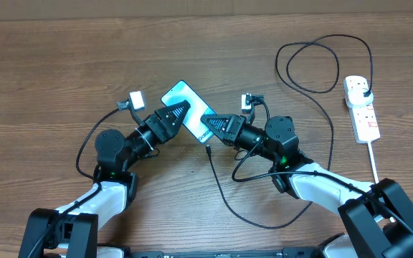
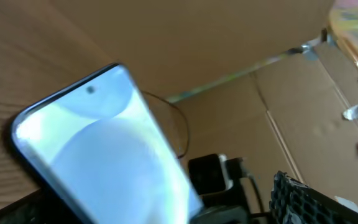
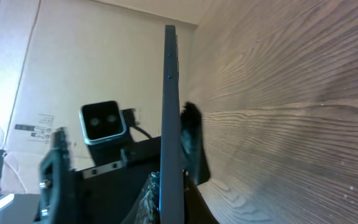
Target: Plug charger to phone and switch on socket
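- Two grippers meet near the middle of the wooden table (image 1: pixel 49 64), one from each lower corner, both at the phone (image 1: pixel 181 96).
- Farthest left, the left gripper (image 1: pixel 181 112) points up and to the right. Its jaws are spread wide and reach over the phone's left long edge. Whether the fingers actually press on the phone I cannot tell.
- In the left wrist view the phone (image 2: pixel 98 149) fills the lower left, its screen lit pale blue and the small camera dot near its far end. A cardboard wall (image 2: pixel 303 112) stands behind it.
- From overhead the phone lies diagonally, its bright end up and to the left and its other end down and to the right, between the two grippers.
- The right gripper (image 1: pixel 211 124) is closed tight on that lower right end. Its wrist view shows the phone (image 3: pixel 169 124) edge-on, a thin dark line rising out of the fingers, with the table surface to the right.
- Just below the right gripper, the connector (image 1: pixel 209 149) of the charger (image 1: pixel 222 193) lies on the table, apart from the phone.
- The black cable runs down, curves right beneath the right arm, climbs, loops at the upper right and ends in a white plug (image 1: pixel 363 89).
- Far right, the plug sits in the upper end of the socket (image 1: pixel 366 118), whose white cord (image 1: pixel 373 161) trails downward.
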Robot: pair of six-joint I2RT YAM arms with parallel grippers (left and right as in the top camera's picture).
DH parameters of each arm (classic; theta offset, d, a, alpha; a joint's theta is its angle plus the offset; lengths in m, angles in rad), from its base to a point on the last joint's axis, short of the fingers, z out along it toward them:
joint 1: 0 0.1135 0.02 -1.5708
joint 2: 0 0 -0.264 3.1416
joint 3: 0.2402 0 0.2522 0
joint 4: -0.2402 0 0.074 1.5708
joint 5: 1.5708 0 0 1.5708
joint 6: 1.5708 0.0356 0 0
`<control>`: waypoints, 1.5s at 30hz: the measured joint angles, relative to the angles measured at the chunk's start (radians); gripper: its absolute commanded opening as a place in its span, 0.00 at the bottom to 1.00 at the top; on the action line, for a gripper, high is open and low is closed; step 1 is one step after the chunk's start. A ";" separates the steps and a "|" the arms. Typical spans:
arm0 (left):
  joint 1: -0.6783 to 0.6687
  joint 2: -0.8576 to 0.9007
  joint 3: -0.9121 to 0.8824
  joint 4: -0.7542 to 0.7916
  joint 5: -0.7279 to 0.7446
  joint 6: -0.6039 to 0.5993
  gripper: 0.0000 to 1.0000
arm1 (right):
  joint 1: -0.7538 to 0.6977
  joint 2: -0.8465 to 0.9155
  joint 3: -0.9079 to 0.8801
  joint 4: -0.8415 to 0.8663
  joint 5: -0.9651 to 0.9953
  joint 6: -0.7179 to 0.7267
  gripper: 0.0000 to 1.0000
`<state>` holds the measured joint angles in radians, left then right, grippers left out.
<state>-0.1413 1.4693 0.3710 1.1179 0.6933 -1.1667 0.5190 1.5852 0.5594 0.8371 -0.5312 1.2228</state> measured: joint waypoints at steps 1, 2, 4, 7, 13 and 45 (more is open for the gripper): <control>0.000 0.000 0.000 0.006 0.000 -0.012 0.97 | 0.000 0.000 0.000 -0.003 0.003 -0.003 0.04; 0.000 0.000 0.000 0.006 0.001 -0.024 0.94 | 0.000 0.000 0.000 -0.004 0.010 -0.005 0.04; 0.000 0.000 0.000 0.009 0.003 -0.050 0.94 | 0.001 0.000 0.000 -0.003 0.020 -0.010 0.04; 0.000 0.001 0.000 0.030 0.004 -0.082 0.94 | 0.010 0.000 0.000 0.000 0.042 -0.013 0.04; 0.004 0.006 0.000 0.066 0.003 -0.137 0.95 | 0.046 0.000 0.000 0.010 0.096 -0.029 0.04; 0.006 0.008 -0.006 0.137 0.026 -0.221 0.68 | 0.089 0.000 0.000 0.040 0.027 -0.054 0.04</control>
<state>-0.1349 1.4773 0.3653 1.2552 0.7193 -1.3876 0.6079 1.5848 0.5598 0.8768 -0.5045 1.1687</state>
